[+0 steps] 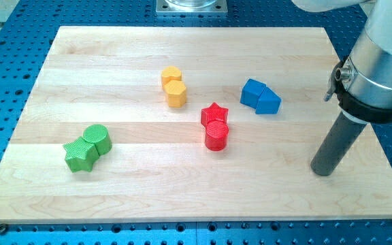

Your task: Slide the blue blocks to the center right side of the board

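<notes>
Two blue blocks touch each other right of the board's centre: a blue cube-like block (252, 92) and a blue wedge-shaped block (269, 103) on its right. My tip (323, 170) rests on the board near the right edge, below and to the right of the blue blocks, well apart from them. The dark rod rises from it to the arm's silver body at the view's top right.
A red star (214, 113) touches a red cylinder (216, 135) below it, left of the blue pair. Two yellow blocks (174, 86) stand further up and left. A green cylinder (98, 139) and green star (79, 154) sit at lower left. The wooden board (182, 197) lies on a blue perforated table.
</notes>
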`<state>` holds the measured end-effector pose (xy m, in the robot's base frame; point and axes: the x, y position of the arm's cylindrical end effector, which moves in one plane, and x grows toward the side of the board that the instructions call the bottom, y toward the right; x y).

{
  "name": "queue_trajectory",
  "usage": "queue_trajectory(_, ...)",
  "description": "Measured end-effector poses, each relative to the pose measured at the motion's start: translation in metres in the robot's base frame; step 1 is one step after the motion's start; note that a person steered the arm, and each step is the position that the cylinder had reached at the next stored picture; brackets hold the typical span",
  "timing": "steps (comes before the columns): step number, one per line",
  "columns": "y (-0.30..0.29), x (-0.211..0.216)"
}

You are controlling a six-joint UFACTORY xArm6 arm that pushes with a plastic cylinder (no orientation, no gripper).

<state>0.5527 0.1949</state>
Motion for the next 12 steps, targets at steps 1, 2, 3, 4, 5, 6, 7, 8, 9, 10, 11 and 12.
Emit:
queue_trajectory(1,0.0,0.0)
queue_trajectory(2,-0.021,0.0)
queue_trajectory(3,-0.07,0.0)
queue_trajectory(4,-0.1,0.001)
queue_trajectory(5,-0.102,0.001)
queue_trajectory(6,-0.102,0.001)
queue_trajectory(7,-0.105,0.001)
queue_trajectory(8,-0.105,0.001)
queue_trajectory(9,-0.105,-0.025)
queue_trajectory(10,-0.105,-0.053)
queue_trajectory(11,-0.113,-0.058)
queue_trajectory(12,-0.114,-0.113)
